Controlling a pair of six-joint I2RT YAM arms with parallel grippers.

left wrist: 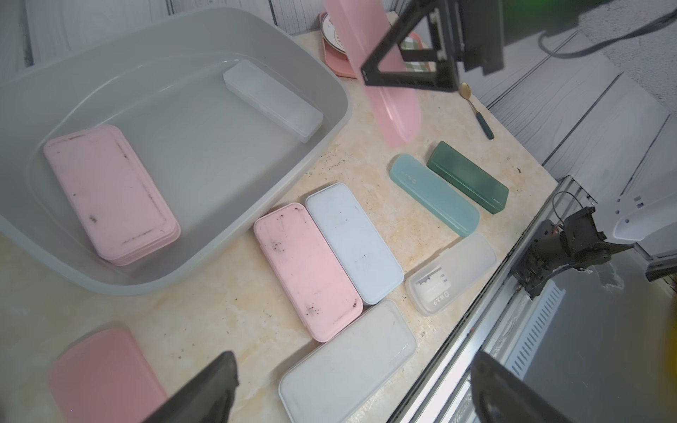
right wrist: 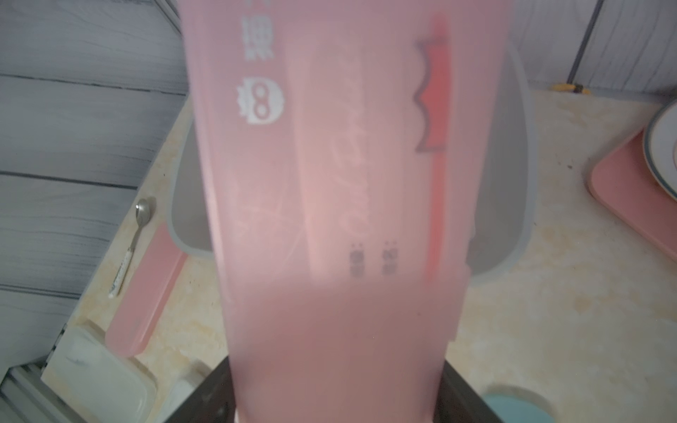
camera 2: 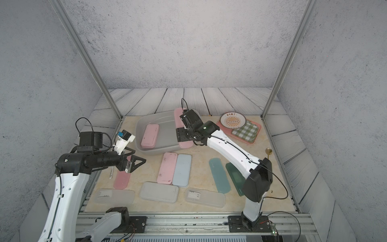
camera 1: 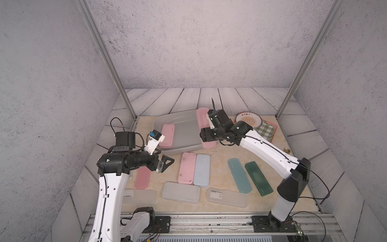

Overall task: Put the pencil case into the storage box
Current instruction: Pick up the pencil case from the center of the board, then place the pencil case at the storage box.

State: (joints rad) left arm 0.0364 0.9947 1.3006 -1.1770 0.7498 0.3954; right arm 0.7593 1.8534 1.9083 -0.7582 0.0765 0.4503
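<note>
Your right gripper (camera 1: 206, 135) clamps the see-through pink pencil case (right wrist: 329, 183), holding it raised over the right edge of the storage box (left wrist: 205, 154). Inside the box you see a pink case (left wrist: 110, 194) and a clear case (left wrist: 273, 99). Your left gripper (camera 1: 165, 157) hangs wide open, empty, above the desk (camera 1: 217, 155).

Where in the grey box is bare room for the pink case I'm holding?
Box: middle floor bare, between the flat pink case and the clear case. Table near the robot: crowded with cases; a bare strip lies between box and teal case.
</note>
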